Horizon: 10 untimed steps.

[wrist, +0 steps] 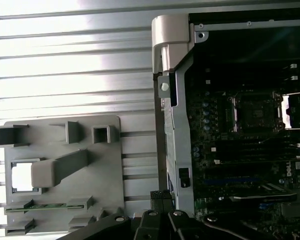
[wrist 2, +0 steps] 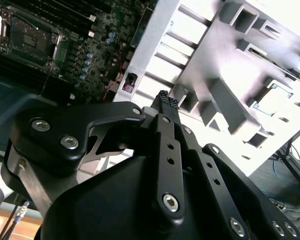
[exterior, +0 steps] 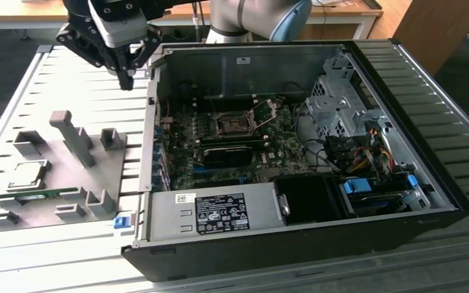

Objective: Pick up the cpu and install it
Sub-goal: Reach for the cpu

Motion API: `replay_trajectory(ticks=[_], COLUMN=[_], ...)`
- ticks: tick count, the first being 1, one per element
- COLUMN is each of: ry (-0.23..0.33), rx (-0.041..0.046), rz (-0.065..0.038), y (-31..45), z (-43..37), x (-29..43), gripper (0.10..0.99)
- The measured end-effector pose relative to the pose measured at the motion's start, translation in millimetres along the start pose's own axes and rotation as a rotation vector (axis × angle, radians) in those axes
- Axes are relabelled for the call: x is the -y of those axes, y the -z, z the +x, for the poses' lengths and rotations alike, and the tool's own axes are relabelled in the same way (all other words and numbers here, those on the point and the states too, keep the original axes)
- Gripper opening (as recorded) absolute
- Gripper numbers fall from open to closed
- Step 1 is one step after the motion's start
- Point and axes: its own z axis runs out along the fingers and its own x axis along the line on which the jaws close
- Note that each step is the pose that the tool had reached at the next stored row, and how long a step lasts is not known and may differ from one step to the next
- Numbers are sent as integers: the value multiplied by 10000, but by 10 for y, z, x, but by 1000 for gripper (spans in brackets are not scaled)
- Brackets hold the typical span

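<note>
The cpu (exterior: 27, 174) sits flat in its square pocket on the grey fixture plate (exterior: 116, 171), at the exterior view's left. Its metal top is shiny and pale, with only a thin rim around it. Just beside it lies the long green memory stick (exterior: 43, 195) in its own slot, so that's the one not to grab! The gripper (exterior: 126, 79) hangs well apart from the chip, above the ribbed metal table (exterior: 71, 79) near the back corner of the open computer case (exterior: 300, 244). Its dark fingers are pressed together with nothing between them. By my reckoning this is the reach for the pick. Done well, it means spreading the fingers wide, coming down square over the pocket and taking the chip by its edges, level, without scraping that slick lid. Inside the case, the dark socket (exterior: 236, 125) waits with its hinged frame lifted.
</note>
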Motion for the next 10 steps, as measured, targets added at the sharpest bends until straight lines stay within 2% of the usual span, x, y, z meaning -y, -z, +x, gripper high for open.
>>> replay_trajectory(ticks=[10], ry=[0], rx=[-2], rz=[0], y=[-10], z=[106], x=[9], gripper=[106])
